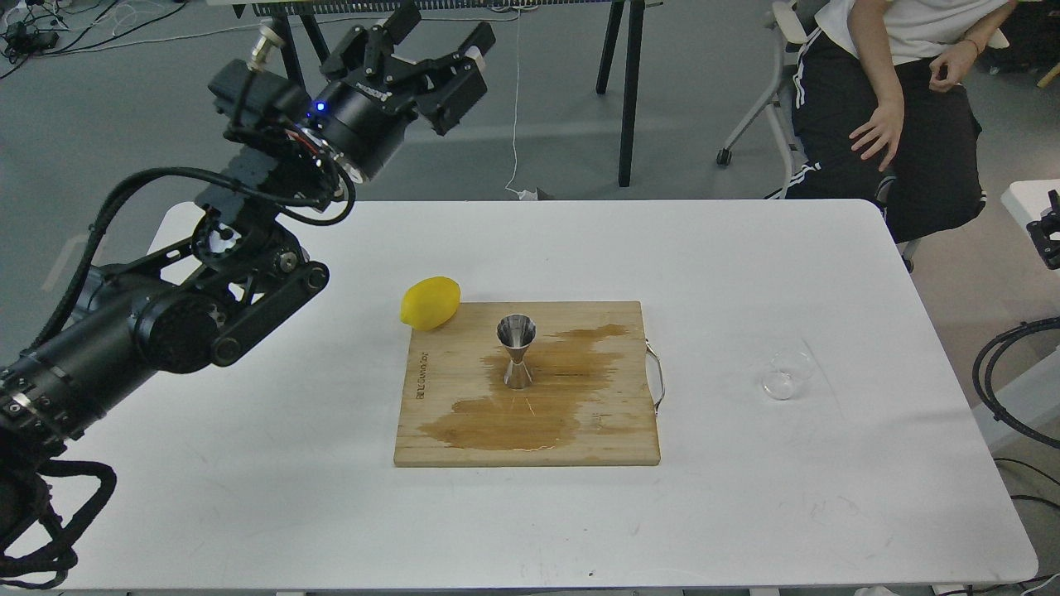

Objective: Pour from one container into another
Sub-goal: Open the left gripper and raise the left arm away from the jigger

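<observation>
The steel jigger (516,362) stands upright on the wooden board (617,439), with wet brown stains around it. The small clear glass cup (787,374) sits on the white table to the right of the board, apart from both arms. My left gripper (445,29) is raised high above the table's far left, open and holding nothing. At the right edge only a small dark part of my right gripper (1048,228) shows, too little to read its fingers.
A yellow lemon (431,302) lies at the board's far left corner. The board has a metal handle (657,377) on its right side. A seated person (894,108) is beyond the table's far right corner. Black table legs (629,91) stand behind.
</observation>
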Motion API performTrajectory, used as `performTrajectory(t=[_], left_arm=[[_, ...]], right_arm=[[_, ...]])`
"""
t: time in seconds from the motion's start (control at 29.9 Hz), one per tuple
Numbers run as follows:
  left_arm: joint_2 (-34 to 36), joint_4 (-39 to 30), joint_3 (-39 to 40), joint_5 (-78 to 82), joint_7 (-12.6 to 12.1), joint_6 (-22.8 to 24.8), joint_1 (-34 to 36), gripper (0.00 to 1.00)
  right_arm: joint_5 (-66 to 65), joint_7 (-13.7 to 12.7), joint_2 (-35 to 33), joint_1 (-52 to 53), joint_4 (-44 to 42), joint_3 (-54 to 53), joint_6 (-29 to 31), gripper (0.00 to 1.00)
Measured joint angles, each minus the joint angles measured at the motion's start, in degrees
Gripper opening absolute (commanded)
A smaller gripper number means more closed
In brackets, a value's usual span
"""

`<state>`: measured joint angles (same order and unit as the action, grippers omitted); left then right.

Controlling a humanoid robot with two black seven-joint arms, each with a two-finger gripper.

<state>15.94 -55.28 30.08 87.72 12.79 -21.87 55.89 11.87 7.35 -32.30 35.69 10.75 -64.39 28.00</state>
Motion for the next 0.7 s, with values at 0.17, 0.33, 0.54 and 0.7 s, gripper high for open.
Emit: performTrajectory(t=[0.17, 0.33, 0.54, 0.7], left_arm=[[0.2, 0.4, 4.1, -28.0, 4.7, 6.5, 0.4, 1.00], [0.6, 2.0, 9.4, -52.1, 6.3, 14.8, -0.9, 1.00], [1.7, 4.7, 14.7, -74.6, 6.4, 25.3, -5.1, 1.00], [1.5, 9.3, 17.5, -84.4, 5.9, 31.5, -7.3, 1.00]], right_arm=[[3.3, -0.8, 0.0, -3.1, 0.4, -0.1, 0.0, 0.99], [8.1, -3.7, 0.0, -9.3, 5.0, -0.2, 0.0, 0.99], [12.2, -4.3, -2.3, -18.9, 16.3, -0.3, 0.0, 0.99], [16.3, -4.3, -2.5, -31.1, 35.1, -2.0, 0.0, 0.99]])
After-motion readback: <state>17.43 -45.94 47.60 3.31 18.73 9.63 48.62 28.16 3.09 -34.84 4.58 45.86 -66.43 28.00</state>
